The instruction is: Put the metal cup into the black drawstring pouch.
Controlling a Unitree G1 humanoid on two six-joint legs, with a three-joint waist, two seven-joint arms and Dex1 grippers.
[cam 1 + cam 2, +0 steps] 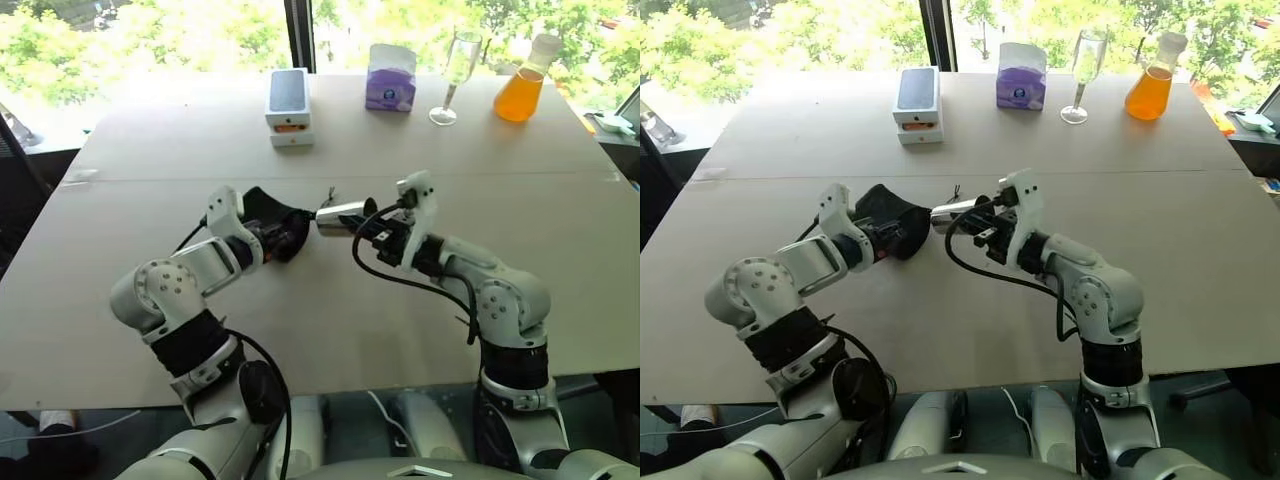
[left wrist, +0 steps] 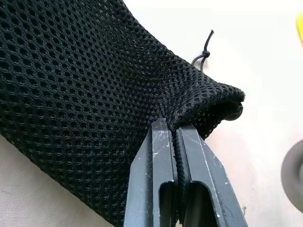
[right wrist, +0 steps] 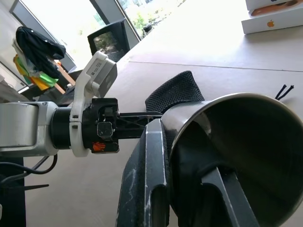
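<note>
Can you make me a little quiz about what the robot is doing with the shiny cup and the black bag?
1. True or false: the metal cup is already inside the black drawstring pouch.
2. Which gripper pinches the pouch's edge? A) left gripper B) right gripper
3. Fill in: at the table's far edge, the flask holds ______ liquid.

Key
1. False. The right gripper holds the cup on its side, just at the pouch's mouth, one finger inside the rim and one outside.
2. A. The left gripper's fingers are shut on the mesh.
3. Orange. The flask stands beside the wine glass.
</note>
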